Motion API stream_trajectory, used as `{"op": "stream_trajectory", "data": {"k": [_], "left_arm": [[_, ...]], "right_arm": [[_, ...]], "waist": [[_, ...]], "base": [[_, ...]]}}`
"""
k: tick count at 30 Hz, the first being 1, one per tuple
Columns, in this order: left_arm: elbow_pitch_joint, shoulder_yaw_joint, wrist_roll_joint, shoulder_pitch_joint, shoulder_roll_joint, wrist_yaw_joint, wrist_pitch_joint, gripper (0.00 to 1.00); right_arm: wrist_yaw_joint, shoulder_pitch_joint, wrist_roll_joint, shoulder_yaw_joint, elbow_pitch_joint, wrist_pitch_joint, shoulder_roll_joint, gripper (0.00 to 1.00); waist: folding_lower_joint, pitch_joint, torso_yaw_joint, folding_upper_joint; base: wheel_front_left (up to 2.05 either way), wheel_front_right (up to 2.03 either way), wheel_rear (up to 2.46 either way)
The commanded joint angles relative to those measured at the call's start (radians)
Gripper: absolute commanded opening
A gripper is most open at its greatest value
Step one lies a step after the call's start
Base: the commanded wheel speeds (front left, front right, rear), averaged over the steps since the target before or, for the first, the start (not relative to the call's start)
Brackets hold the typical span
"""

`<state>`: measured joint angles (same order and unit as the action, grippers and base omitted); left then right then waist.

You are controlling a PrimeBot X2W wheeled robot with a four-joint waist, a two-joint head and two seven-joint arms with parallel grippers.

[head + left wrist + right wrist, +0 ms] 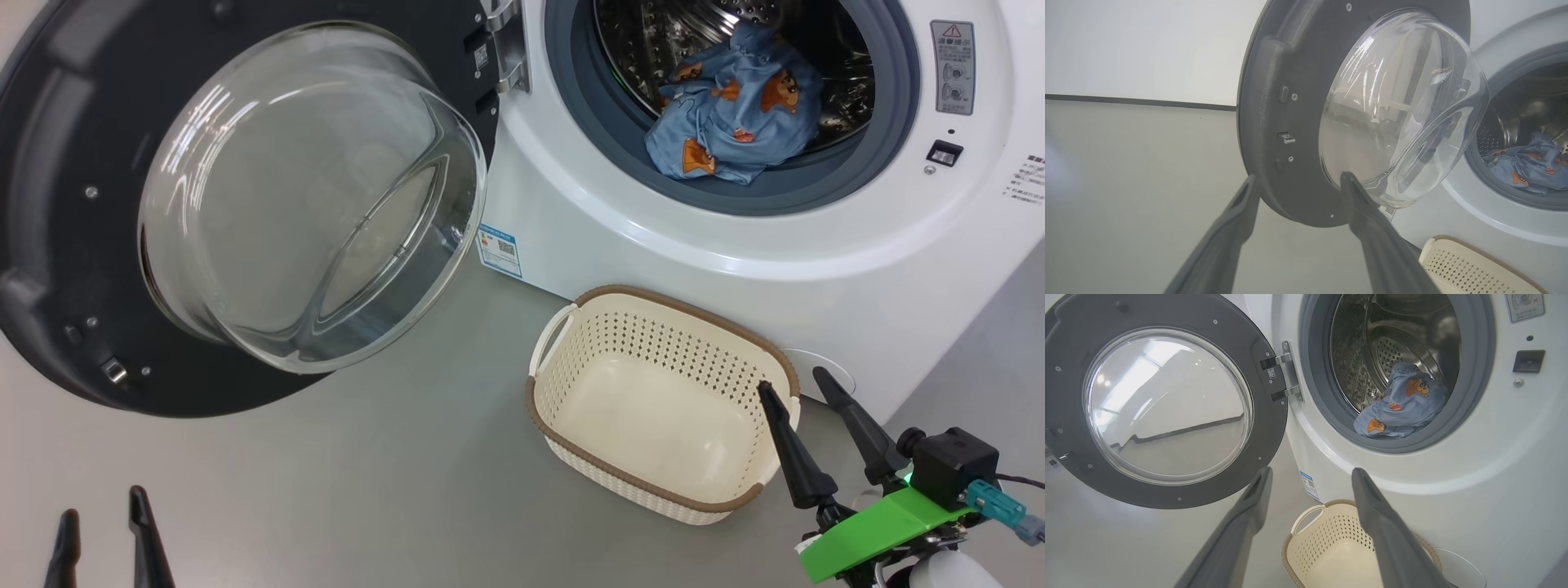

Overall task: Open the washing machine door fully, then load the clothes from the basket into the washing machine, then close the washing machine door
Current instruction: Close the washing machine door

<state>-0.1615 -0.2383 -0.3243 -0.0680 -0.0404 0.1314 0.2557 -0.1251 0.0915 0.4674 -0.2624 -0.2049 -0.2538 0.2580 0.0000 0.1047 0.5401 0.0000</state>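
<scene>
The washing machine (816, 269) stands with its black door (49, 204) swung wide open to the left, glass bowl facing out. The blue bear-print clothes (735, 114) lie in the drum mouth, resting on the grey gasket; they also show in the right wrist view (1400, 406) and the left wrist view (1531, 163). The cream basket (563, 327) sits on the floor in front of the machine with nothing in it. My right gripper (796, 384) is open above the basket's right rim. My left gripper (102, 502) is open, low at the left, below the door.
Grey floor spreads between the door and the basket. A blue label (500, 250) is on the machine's lower front. The door latch socket (944, 153) sits right of the opening. A pale wall runs behind the door (1126, 45).
</scene>
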Motion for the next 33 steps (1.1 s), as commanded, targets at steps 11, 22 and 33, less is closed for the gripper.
{"op": "stream_trajectory", "data": {"k": [11, 22, 33], "left_arm": [[0.115, -0.14, -0.161, 0.064, -0.019, -0.001, 0.006, 0.0], [-0.023, -0.208, -0.572, 0.281, -0.312, -0.001, 0.006, 0.0], [-0.331, -0.094, -0.934, 0.531, -0.571, -0.001, -0.122, 0.0]], "right_arm": [[-0.006, 0.021, 0.013, -0.02, 0.021, -0.008, 0.007, 1.0], [-0.006, -0.013, 0.004, -0.003, 0.033, -0.008, -0.024, 1.0], [-0.006, -0.01, -0.003, -0.003, 0.047, -0.008, -0.008, 1.0]], "waist": [[0.0, -0.007, -0.004, 0.0], [0.0, -0.015, -0.013, 0.0], [0.0, 0.022, -0.017, 0.0]], "base": [[0.0, 0.0, 0.0], [0.0, 0.0, 0.0], [0.0, 0.0, 0.0]]}}
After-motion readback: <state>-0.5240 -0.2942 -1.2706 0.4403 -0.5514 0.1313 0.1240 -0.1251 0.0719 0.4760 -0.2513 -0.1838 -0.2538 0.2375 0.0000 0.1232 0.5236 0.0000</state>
